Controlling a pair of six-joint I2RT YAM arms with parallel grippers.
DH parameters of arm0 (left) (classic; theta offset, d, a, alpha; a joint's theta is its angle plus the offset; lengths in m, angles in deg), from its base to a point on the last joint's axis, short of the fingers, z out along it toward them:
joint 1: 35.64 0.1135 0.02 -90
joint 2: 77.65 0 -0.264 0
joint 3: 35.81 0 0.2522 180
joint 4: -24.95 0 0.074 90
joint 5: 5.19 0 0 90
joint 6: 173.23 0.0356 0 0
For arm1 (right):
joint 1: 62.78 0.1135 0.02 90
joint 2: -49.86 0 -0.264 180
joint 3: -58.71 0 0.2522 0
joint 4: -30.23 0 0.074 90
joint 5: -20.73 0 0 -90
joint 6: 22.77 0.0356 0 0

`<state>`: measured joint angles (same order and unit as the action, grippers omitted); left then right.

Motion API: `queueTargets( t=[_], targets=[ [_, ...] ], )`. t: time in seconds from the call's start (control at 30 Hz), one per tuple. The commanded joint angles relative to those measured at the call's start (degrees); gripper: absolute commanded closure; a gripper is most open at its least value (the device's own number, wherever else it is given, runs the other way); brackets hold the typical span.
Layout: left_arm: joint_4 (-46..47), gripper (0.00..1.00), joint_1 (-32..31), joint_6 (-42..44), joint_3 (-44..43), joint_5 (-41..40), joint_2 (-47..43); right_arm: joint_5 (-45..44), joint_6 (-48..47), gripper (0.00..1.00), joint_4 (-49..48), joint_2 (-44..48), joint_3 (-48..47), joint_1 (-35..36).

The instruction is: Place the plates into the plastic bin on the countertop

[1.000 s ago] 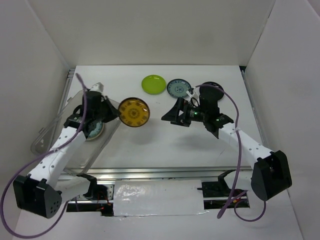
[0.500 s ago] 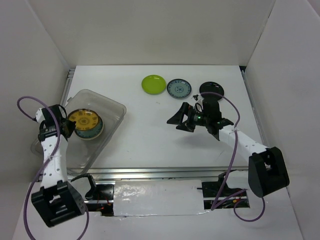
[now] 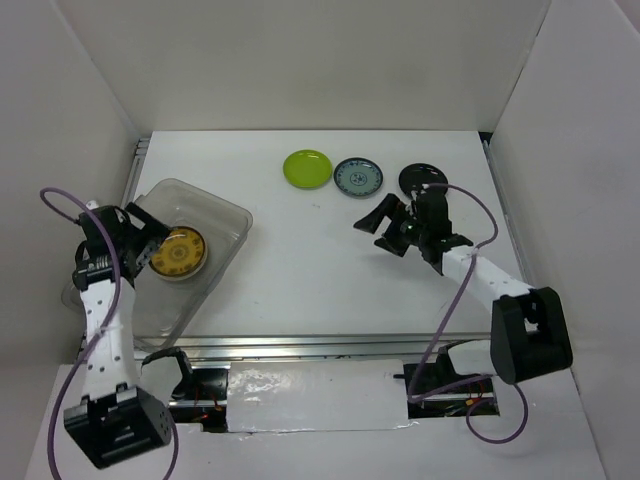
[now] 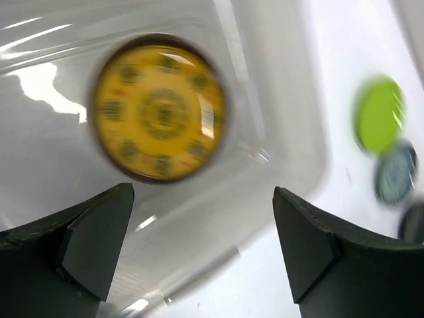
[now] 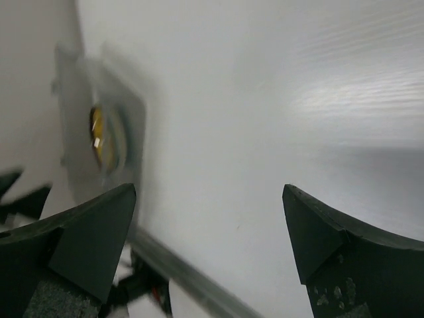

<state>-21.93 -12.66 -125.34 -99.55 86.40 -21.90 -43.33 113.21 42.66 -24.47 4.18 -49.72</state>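
Top external view: the left claw (image 3: 143, 243), its fingers spread wide and holding nothing, hangs at the left edge of the clear bin (image 3: 228, 218), where a gold plate (image 3: 181, 253) lies inside. The right claw (image 3: 384, 229), also apart and empty, hovers above the tabletop (image 3: 300, 290). Near it, the green plate (image 3: 307, 168), blue-white plate (image 3: 358, 177) and black plate (image 3: 423, 179) sit on the tabletop.
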Motion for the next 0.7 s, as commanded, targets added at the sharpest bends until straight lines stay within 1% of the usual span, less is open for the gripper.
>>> queueTargets(
  t=[0.0, 0.03, 0.07, 0.1, 0.13, 0.17, 0.2, 0.27, 0.37, 0.4, 0.47, 0.53, 0.67],
  targets=[
    [-1.06, 0.01, -6.44, 7.2, -3.29, 9.83, -7.91, -19.04, 8.15, 0.0, -3.51, -5.63, 0.08, -4.08],
    [-2.37, 0.01, -8.2, 7.74, -3.81, 10.45, -8.63, -20.56, 10.69, 0.0, -4.99, -7.22, -0.53, -7.49],
    [-3.34, 0.01, -11.61, 9.05, -4.07, 10.8, -9.42, -22.75, 12.37, 0.0, -4.57, -10.98, -1.49, -9.52],
    [-5.18, 0.01, -13.3, 9.58, -4.51, 10.81, -10.99, -23.2, 13.51, 0.0, -2.39, -13.19, -4.89, -11.28],
    [-6.33, 0.01, -16.01, 10.02, -5.39, 10.55, -11.53, -23.21, 14.74, 0.0, -1.15, -15.65, -6.76, -15.04],
    [-7.21, 0.01, -17.17, 10.72, -5.66, 10.11, -12.15, -24.25, 15.8, 0.0, 0.43, -19.68, -8.51, -16.73],
    [-8.17, 0.01, -18.14, 10.9, -5.92, 9.58, -13.63, -24.44, 16.42, 0.0, 2.62, -21.46, -11.58, -18.06],
    [-8.89, 0.01, -20.42, 11.34, -6.27, 9.05, -14.96, -23.66, 17.31, 0.02, 2.99, -26.36, -13.71, -21.65],
    [-9.85, 0.01, -21.83, 12.22, -6.8, 8.52, -17.07, -23.47, 16.78, 0.05, 6.49, -32.09, -20.64, -24.65],
    [-10.12, 0.01, -22.01, 12.49, -6.89, 8.87, -17.07, -22.6, 17.21, 0.05, 7.55, -32.89, -21.53, -25.18],
    [-10.38, 0.01, -22.37, 13.01, -7.33, 9.66, -16.81, -20.67, 18.26, 0.09, 7.91, -35.35, -23.72, -26.41],
    [-10.29, 0.01, -22.37, 13.19, -7.33, 10.28, -16.46, -19.35, 18.71, 0.1, 9.49, -37.55, -26.53, -26.94],
    [-9.59, 0.01, -22.37, 13.72, -7.07, 10.55, -15.93, -15.83, 18.63, 0.17, 14.5, -44.83, -34.18, -27.91]
  ],
)
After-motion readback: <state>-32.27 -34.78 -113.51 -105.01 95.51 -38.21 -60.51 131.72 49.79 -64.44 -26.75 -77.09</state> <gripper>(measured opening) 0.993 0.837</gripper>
